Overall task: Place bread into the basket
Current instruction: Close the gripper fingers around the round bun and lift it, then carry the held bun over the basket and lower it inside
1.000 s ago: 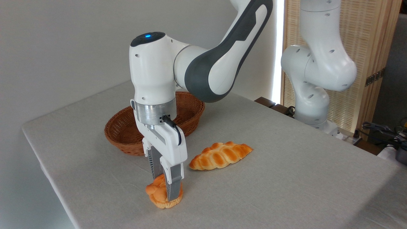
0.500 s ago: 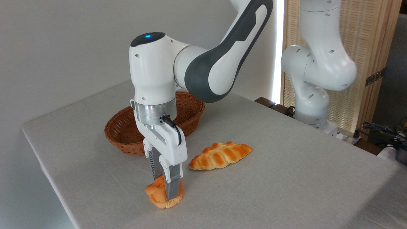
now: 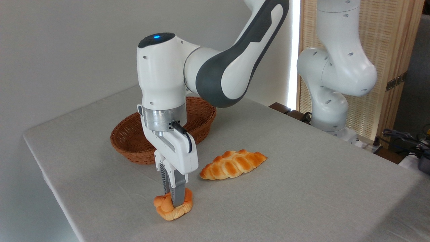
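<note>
So the arm's tool (image 3: 174,201) is pointing straight down near the front edge of the surface (image 3: 302,188) and its two fingers are pinched tight on the little bun (image 3: 173,208), squeezing it so the soft top bulges out on either side of them. The bun looks like it's sitting on the surface, right at the near left part of the cloth, though I can't tell for sure if its base is touching. The basket (image 3: 129,137) sits further back and a bit left, well apart from the bun, and the white wrist of the arm hangs in front of it, hiding the middle and part of the right rim from where I'm standing. What I can see of the inside has nothing in it. Just right of the tool there's a longer braided loaf (image 3: 232,164) lying flat on the surface, close to the tool body but not touching it or the bun. Behind the far right edge stands a second big white arm (image 3: 331,107), with a slatted wooden screen (image 3: 393,50) behind that and some cables (image 3: 403,137) off at the right.
</note>
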